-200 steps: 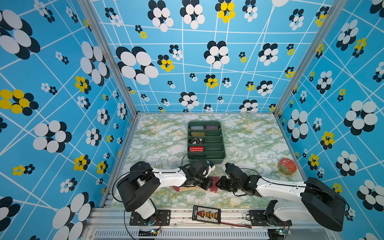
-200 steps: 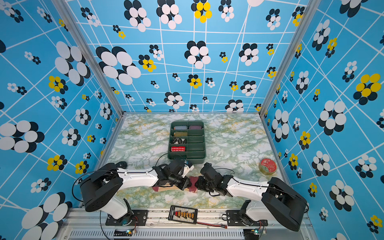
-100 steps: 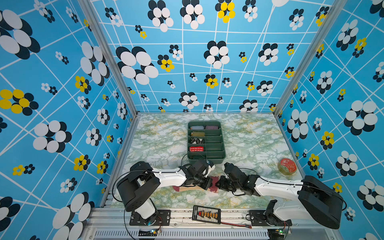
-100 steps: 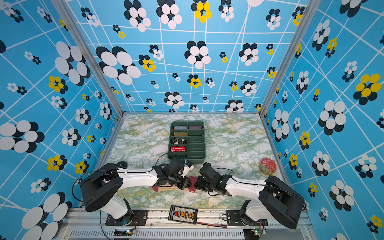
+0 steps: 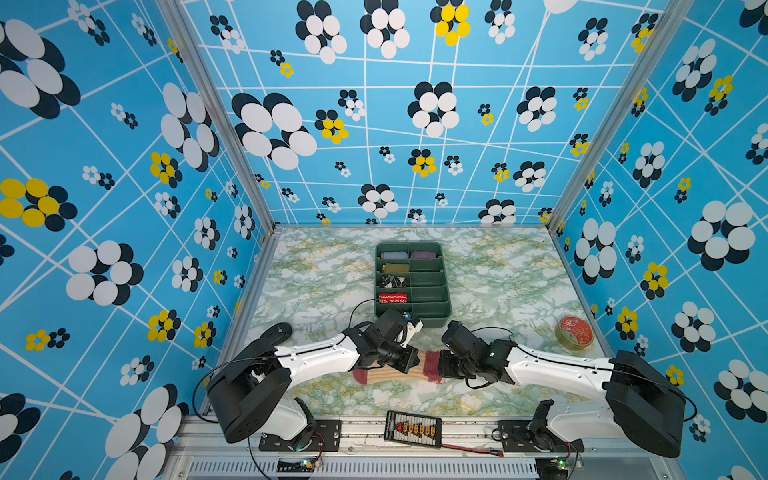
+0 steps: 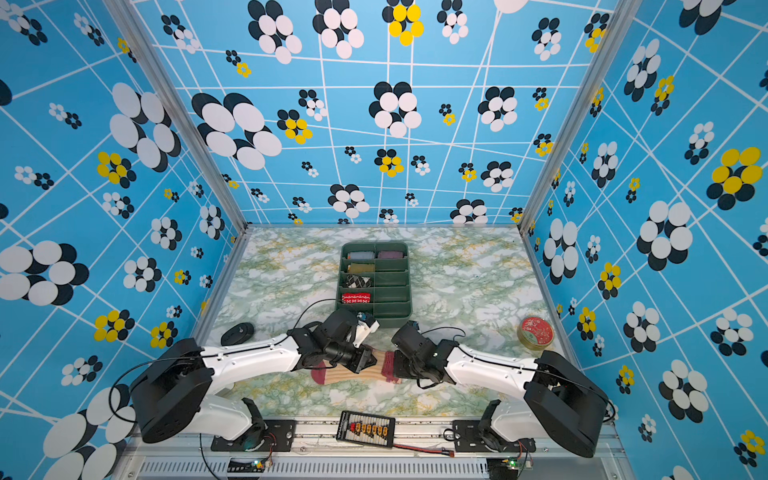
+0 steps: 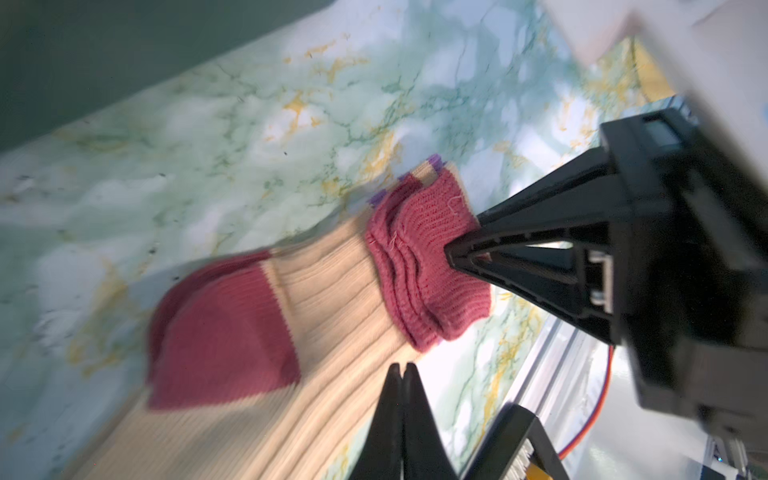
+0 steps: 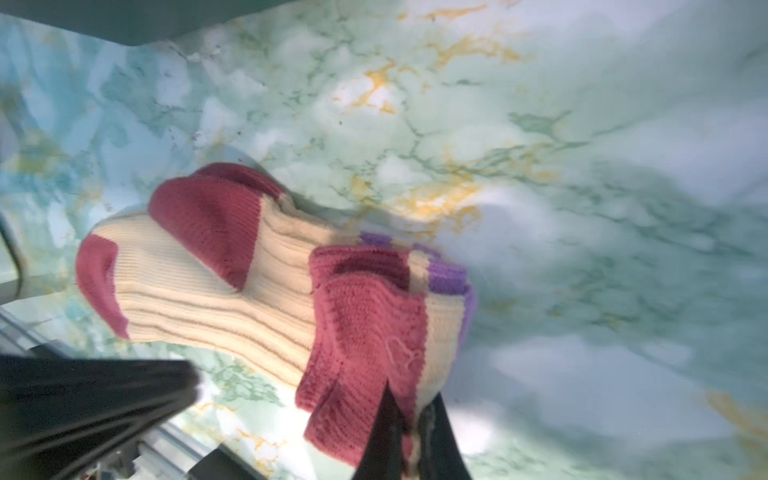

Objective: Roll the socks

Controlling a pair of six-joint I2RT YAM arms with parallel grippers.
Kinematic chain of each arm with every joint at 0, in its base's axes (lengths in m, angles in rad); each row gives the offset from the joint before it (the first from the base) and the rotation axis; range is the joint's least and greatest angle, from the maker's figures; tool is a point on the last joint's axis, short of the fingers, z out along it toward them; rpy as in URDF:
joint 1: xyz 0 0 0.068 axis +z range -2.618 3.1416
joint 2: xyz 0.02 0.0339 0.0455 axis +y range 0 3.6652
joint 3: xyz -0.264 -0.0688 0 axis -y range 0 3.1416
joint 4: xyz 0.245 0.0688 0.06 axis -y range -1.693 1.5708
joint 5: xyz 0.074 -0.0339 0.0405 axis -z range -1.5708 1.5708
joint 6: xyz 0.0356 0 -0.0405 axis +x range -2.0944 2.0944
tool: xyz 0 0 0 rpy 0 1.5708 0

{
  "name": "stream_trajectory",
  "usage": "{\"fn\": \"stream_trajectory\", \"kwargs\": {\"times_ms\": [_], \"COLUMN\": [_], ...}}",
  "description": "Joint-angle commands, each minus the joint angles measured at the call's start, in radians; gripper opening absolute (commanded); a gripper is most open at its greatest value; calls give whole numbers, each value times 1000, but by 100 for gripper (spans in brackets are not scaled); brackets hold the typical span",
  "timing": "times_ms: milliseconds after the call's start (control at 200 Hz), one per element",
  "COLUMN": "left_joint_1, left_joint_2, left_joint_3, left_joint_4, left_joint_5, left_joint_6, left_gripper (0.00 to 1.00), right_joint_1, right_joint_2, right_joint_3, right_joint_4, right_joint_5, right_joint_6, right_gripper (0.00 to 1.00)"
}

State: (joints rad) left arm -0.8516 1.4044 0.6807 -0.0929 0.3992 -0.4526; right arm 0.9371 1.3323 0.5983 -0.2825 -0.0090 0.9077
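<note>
The socks (image 5: 386, 376) (image 6: 345, 374) lie stacked near the table's front edge, cream and ribbed with dark red toe and heel. Their red cuff end (image 8: 365, 316) is folded back over the leg, and purple stripes show at the fold. My right gripper (image 8: 409, 401) (image 5: 441, 366) is shut on that folded cuff; the left wrist view shows its fingertips (image 7: 457, 253) pinching the red knit. My left gripper (image 7: 401, 368) (image 5: 409, 359) is shut and empty. It hovers over the cream leg (image 7: 340, 291) beside the cuff.
A green divided tray (image 5: 441, 316) stands just behind both grippers and holds several rolled socks. A red round tin (image 5: 574, 332) sits at the right, a black disc (image 5: 275, 332) at the left. A black device (image 5: 412, 428) lies on the front rail.
My right gripper has closed on the folded cuff. The left arm has lifted and drawn back to the left.
</note>
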Motion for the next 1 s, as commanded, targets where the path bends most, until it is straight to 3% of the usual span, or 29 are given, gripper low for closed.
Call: {"fn": "stream_trajectory", "kwargs": {"times_ms": [0, 435, 1000], "left_joint_1": [31, 158, 202], "left_joint_2": [-79, -242, -298], "left_joint_3": [8, -114, -133], "left_joint_4": [-96, -179, -224], "left_joint_5": [3, -13, -10], "left_joint_6": [19, 32, 46], "left_gripper": [5, 5, 5], "right_joint_1": [7, 6, 33], "right_joint_2": [-18, 30, 235], "right_joint_3": [51, 220, 365], "right_joint_4": [-181, -547, -752], "right_joint_5": [97, 316, 473], "right_joint_6": [-59, -143, -151], "right_gripper": [0, 0, 0]}}
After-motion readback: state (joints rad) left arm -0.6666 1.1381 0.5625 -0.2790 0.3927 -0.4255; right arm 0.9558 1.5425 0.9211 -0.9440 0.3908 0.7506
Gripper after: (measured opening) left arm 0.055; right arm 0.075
